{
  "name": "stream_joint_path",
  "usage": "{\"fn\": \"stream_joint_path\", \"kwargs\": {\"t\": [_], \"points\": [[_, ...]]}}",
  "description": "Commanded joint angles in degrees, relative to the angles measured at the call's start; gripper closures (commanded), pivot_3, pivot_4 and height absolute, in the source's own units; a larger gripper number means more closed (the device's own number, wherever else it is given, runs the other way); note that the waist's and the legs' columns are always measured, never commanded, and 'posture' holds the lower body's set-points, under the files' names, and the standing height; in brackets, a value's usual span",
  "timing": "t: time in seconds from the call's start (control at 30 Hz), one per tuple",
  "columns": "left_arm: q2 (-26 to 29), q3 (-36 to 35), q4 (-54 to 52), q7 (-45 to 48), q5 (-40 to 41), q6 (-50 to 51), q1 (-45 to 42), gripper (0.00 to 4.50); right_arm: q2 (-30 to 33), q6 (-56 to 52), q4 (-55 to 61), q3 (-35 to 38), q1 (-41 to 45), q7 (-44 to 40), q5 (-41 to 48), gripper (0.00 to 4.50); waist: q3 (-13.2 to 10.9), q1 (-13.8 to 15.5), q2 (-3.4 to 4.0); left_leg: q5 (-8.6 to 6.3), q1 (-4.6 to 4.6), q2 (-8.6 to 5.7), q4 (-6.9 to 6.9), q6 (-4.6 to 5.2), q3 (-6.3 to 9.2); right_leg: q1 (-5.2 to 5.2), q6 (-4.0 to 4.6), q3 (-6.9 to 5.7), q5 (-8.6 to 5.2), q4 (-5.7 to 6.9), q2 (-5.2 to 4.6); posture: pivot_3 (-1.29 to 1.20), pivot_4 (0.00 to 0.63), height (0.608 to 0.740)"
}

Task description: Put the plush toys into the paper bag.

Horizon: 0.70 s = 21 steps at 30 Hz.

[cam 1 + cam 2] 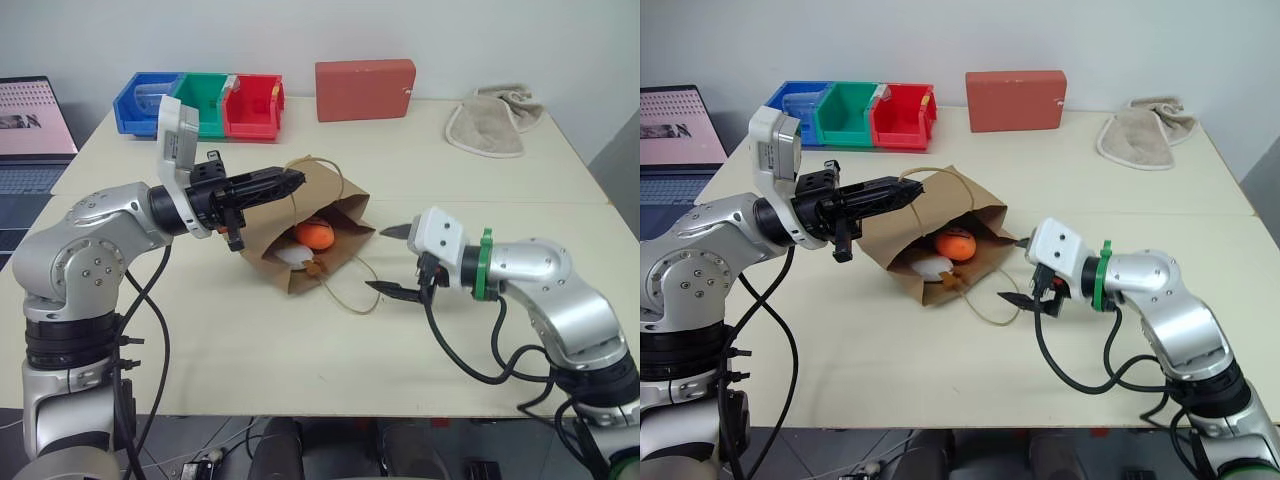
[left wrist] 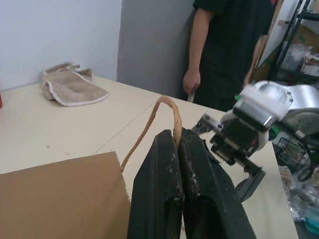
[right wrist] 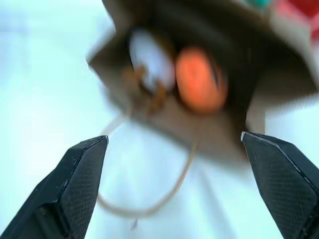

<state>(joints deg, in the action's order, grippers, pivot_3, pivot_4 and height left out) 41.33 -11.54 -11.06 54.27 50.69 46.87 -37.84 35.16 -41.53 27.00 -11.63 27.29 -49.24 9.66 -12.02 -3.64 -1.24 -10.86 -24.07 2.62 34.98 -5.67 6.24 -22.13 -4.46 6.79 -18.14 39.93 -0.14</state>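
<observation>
Left gripper fingers clamped on paper bag handle; right gripper fingers wide, empty. Carrot, egg both inside bag. Loading judged complete; next: release handle.

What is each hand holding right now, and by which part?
Left hand is shut on the paper bag, gripping one cord handle. Right hand is open and holds nothing.

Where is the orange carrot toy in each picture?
Left eye view: the carrot toy lies inside the paper bag's open mouth, mid-table.
Right eye view: the same, inside the bag's mouth, beside the white egg toy.
Left wrist view: not in it.
Right wrist view: a blurred orange blob in the bag, above the open fingers.
Shared landmark: the brown paper bag.
</observation>
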Motion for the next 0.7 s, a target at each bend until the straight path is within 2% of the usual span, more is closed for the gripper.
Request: {"fn": "stream_joint_path", "kwargs": {"t": [0.03,0.13,0.3,0.33,0.43,0.7], "points": [[0.94,-1.33,-0.56,0.29,0.08,-1.16,-1.34,4.5,-6.35,-0.97,-5.38,-2.09,-1.18,8.43,-2.62,0.01,0.04,-0.37,-0.05,0.0,0.06,0.02,0.0,0.0,-0.01,0.02,0.0,0.01,0.0,0.01,0.02,0.0,0.15,0.74],[1.07,-1.34,-0.36,0.46,-0.19,-1.28,-1.5,4.5,-10.79,-2.12,-11.63,-2.27,-0.65,11.3,-2.65,0.01,0.03,-0.53,-0.05,0.0,0.06,0.02,0.0,0.0,0.0,0.02,0.0,0.02,0.0,0.04,0.03,0.0,0.15,0.74],[1.23,-1.36,-0.22,0.54,-0.4,-1.33,-1.67,4.5,-12.57,-3.48,-14.92,-2.93,0.14,10.38,-0.7,0.01,0.03,-0.34,-0.05,0.0,0.02,-0.02,0.0,0.0,0.02,0.03,0.0,0.0,0.0,0.01,0.0,0.0,0.15,0.74],[1.29,-1.38,-0.2,0.54,-0.41,-1.34,-1.67,4.5,-13.14,-3.92,-15.47,-2.58,0.25,11.02,-0.55,0.18,0.03,-0.34,-0.05,0.0,0.02,-0.01,-0.02,0.0,0.03,0.02,0.0,-0.01,0.0,0.01,0.0,0.0,0.15,0.74],[1.6,-1.78,-0.59,0.2,-0.28,-1.17,-1.38,4.5,-14.41,-5.5,-16.35,-1.18,0.22,11.37,0.77,0.89,0.03,-0.37,-0.05,0.0,0.03,0.0,-0.03,0.0,0.05,0.02,0.0,-0.02,0.0,0.02,0.01,0.0,0.15,0.74],[1.59,-1.84,0.09,-0.49,-0.83,-1.86,-1.75,4.5,-15.55,-8.34,-15.83,1.42,0.57,11.14,4.97,3.87,0.03,-0.53,-0.05,0.0,0.03,0.0,-0.03,0.0,0.04,0.02,0.0,-0.02,0.0,0.02,0.01,0.0,0.15,0.74]]}}
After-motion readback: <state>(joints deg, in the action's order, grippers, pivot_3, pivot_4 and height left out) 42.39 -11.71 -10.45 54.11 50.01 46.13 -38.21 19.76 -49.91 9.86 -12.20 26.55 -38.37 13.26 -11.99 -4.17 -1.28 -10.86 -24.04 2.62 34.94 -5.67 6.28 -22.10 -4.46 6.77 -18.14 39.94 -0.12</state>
